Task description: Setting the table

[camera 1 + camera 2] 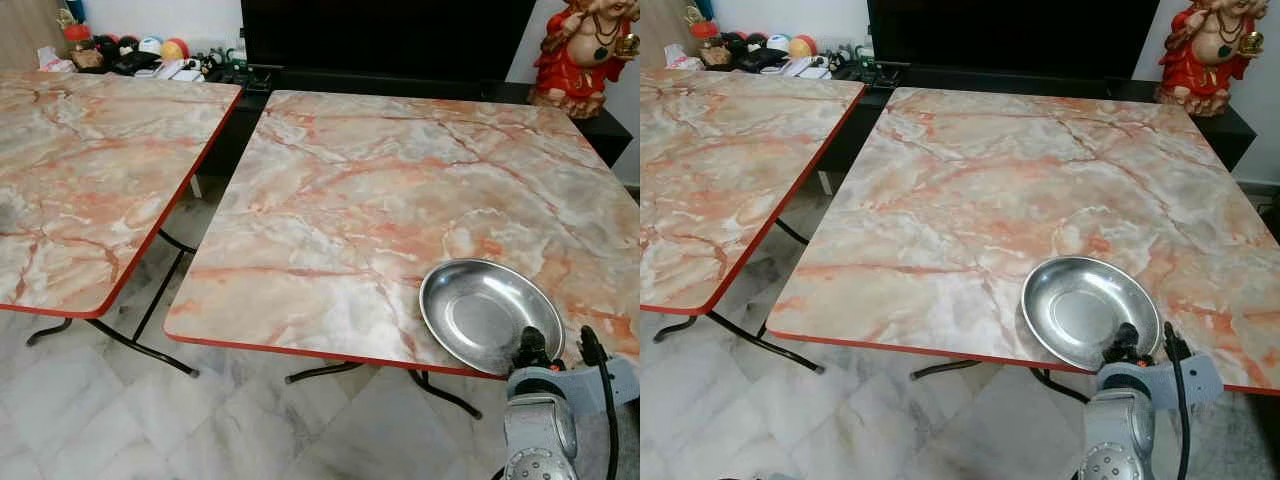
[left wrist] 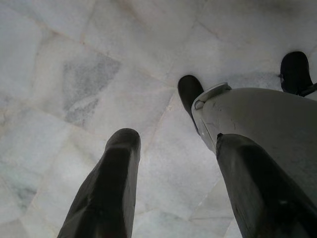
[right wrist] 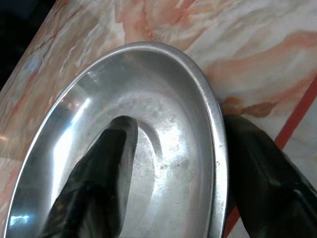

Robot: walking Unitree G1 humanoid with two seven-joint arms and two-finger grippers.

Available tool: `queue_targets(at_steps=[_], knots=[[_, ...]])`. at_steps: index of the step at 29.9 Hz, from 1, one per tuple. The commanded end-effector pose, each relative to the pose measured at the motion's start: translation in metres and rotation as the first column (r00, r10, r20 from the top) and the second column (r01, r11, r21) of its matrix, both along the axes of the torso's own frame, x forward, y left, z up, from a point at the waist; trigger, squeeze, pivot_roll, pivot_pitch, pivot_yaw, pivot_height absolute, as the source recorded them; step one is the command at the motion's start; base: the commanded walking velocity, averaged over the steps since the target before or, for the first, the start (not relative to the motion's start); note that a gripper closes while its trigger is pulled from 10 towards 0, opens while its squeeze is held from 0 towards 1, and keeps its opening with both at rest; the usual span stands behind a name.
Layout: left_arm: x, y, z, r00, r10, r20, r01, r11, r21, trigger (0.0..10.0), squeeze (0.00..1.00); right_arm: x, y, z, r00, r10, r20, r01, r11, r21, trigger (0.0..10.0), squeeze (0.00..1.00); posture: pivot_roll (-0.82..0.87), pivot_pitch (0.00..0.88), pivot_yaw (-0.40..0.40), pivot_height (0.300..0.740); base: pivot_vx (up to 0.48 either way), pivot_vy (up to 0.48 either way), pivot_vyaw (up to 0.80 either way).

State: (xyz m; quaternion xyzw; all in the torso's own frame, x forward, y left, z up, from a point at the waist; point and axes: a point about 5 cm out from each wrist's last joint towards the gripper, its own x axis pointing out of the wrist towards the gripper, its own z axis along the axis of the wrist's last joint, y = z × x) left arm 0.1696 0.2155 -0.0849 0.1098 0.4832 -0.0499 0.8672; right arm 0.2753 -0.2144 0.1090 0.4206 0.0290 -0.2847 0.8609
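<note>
At the near edge of the marble-patterned table [image 1: 360, 200], your right gripper [image 3: 173, 163] straddles the rim of the steel plate [image 1: 485, 312]: one black finger [image 3: 99, 168] lies inside the bowl of the plate, the other sits outside below the rim, by the table's red edge. The fingers are spread on either side of the rim, and they do not pinch the metal. The plate rests flat on the tabletop, its near rim just at the table's front edge.

You appear to be at the placing step, with the first dish set down or nearly so. If the plate is meant to stay here, the next move calls for lifting the wrist up and back without dragging the rim; so close to the edge, a snag could tip the plate off.

Your left gripper [image 2: 173, 163] hangs idle over the pale floor tiles [image 2: 99, 74], fingers apart and holding nothing. A second table [image 1: 90, 170] stands to the left.
</note>
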Motion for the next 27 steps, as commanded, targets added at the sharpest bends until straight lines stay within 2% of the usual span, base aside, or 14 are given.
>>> queue_targets(at_steps=[1, 7, 8, 9, 10, 14, 18, 23, 24, 25, 26, 27], knots=[[-0.009, 0.002, -0.004, 0.999, 0.0, -0.037, 0.001, 1.0, 0.008, 10.0, 0.0, -0.007, 0.008, -0.011, 0.999, -0.013, -0.038, 0.014, 0.999, 0.036, 10.0, 1.0, -0.02, 0.157, -0.026, 0.74, 0.0, 0.0, 0.0], [-0.01, 0.001, -0.004, 0.999, -0.003, -0.039, 0.004, 1.0, 0.009, 10.0, 0.0, -0.012, 0.003, -0.008, 0.999, -0.044, -0.019, 0.044, 0.999, 0.013, 10.0, 1.0, -0.02, 0.158, -0.026, 0.74, 0.0, 0.0, 0.0], [-0.01, 0.001, -0.004, 0.999, -0.003, -0.039, 0.004, 1.0, 0.009, 10.0, 0.0, -0.013, 0.003, -0.007, 0.999, -0.045, -0.015, 0.045, 0.999, 0.006, 10.0, 0.56, -0.02, 0.158, -0.026, 0.74, 0.0, 0.0, 0.0], [-0.01, 0.001, -0.004, 0.999, -0.003, -0.039, 0.004, 1.0, 0.008, 10.0, 0.0, -0.013, 0.003, -0.006, 0.999, -0.047, -0.012, 0.047, 0.999, 0.001, 10.0, 0.56, -0.02, 0.158, -0.026, 0.74, 0.0, 0.0, 0.0], [-0.01, 0.001, -0.004, 0.999, -0.003, -0.039, 0.003, 1.0, 0.008, 10.0, 0.0, -0.014, 0.003, -0.005, 0.999, -0.054, -0.005, 0.054, 0.999, 0.001, 10.0, 0.0, -0.02, 0.158, -0.026, 0.74, 0.0, 0.0, 0.0], [-0.01, 0.001, -0.004, 0.999, -0.003, -0.04, 0.003, 1.0, 0.008, 10.0, 0.0, -0.019, -0.001, -0.003, 0.994, -0.108, 0.012, 0.108, 0.994, 0.003, 10.0, 0.0, -0.02, 0.158, -0.026, 0.74, 0.0, 0.0, 0.0], [-0.01, 0.001, -0.005, 0.999, -0.004, -0.041, 0.004, 1.0, 0.008, 10.0, 0.0, -0.023, -0.006, 0.0, 0.989, -0.147, 0.021, 0.147, 0.988, -0.039, 10.0, 0.0, -0.02, 0.158, -0.026, 0.74, 0.0, 0.0, 0.0], [-0.009, 0.001, -0.004, 0.999, 0.002, -0.035, -0.001, 1.0, 0.009, 10.0, 0.0, -0.018, -0.005, 0.021, 0.993, -0.08, 0.085, 0.099, 0.963, -0.252, 10.0, 0.0, -0.02, 0.159, -0.026, 0.74, 0.0, 0.0, 0.0], [-0.008, 0.001, -0.004, 1.0, 0.01, -0.027, -0.01, 1.0, 0.004, 10.0, 0.0, -0.014, -0.002, 0.028, 0.994, -0.034, 0.105, 0.065, 0.95, -0.307, 10.0, 0.0, -0.02, 0.161, -0.025, 0.74, 0.0, 0.0, 0.0], [-0.008, 0.001, -0.003, 0.999, 0.031, -0.014, -0.031, 0.999, -0.013, 10.0, 0.0, -0.006, 0.003, 0.038, 0.993, 0.058, 0.105, -0.006, 0.899, -0.438, 10.0, 0.0, -0.03, 0.158, -0.022, 0.74, 0.0, 0.0, 0.0], [-0.008, 0.001, -0.003, 0.999, 0.031, -0.014, -0.031, 0.999, -0.013, 10.0, 0.0, -0.006, 0.003, 0.038, 0.993, 0.058, 0.105, -0.006, 0.899, -0.438, 10.0, 0.0, -0.03, 0.158, -0.022, 0.74, 0.0, 0.0, 0.0], [-0.008, 0.001, -0.003, 0.999, 0.037, -0.012, -0.037, 0.999, -0.017, 10.0, 0.0, -0.004, 0.004, 0.04, 0.992, 0.081, 0.101, -0.024, 0.881, -0.472, 10.0, 0.0, -0.03, 0.155, -0.024, 0.74, 0.0, 0.0, 0.0]])
